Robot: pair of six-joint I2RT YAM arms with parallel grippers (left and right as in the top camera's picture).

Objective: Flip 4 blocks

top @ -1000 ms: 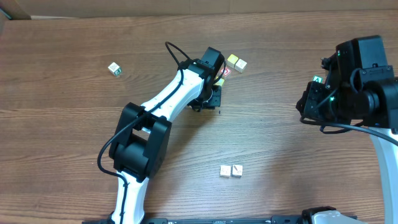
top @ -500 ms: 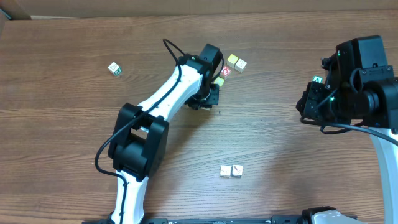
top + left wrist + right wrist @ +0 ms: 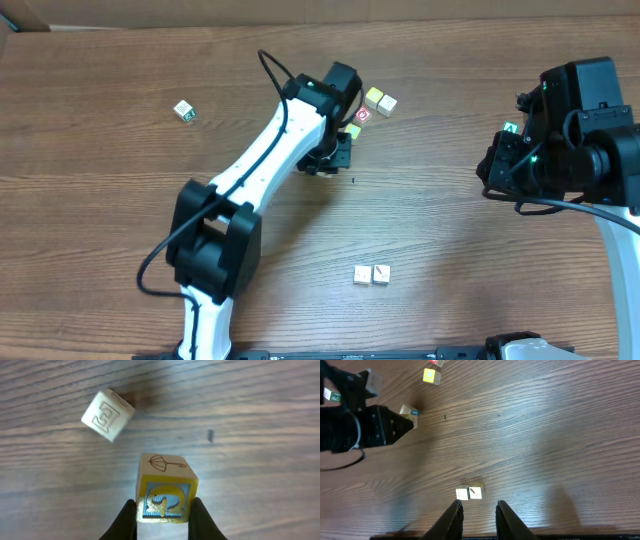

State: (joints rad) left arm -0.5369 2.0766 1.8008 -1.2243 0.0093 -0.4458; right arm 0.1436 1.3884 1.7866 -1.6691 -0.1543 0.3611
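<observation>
My left gripper [image 3: 165, 506] is shut on a block [image 3: 166, 491] with a yellow-rimmed blue "2" face and an umbrella drawing on top. In the right wrist view this block [image 3: 410, 413] shows at the left fingertips. Just beyond it lies a tilted cream block [image 3: 107, 415]. In the overhead view the left gripper [image 3: 338, 158] covers the held block. Two cream blocks [image 3: 363, 275] [image 3: 381, 274] sit side by side near the front. My right gripper [image 3: 479, 512] hangs partly open, to the right of and behind that pair [image 3: 469, 493], holding nothing.
A red-faced cube [image 3: 363, 115] and two pale cubes [image 3: 373, 97] [image 3: 387, 104] cluster behind the left gripper. A green-marked cube [image 3: 184, 110] lies alone at the far left. The right arm [image 3: 570, 130] is at the right edge of the wooden table [image 3: 450, 240].
The left arm's elbow has swung left and toward the front, and its wrist has shifted slightly. The blocks on the table and the right arm have not moved.
</observation>
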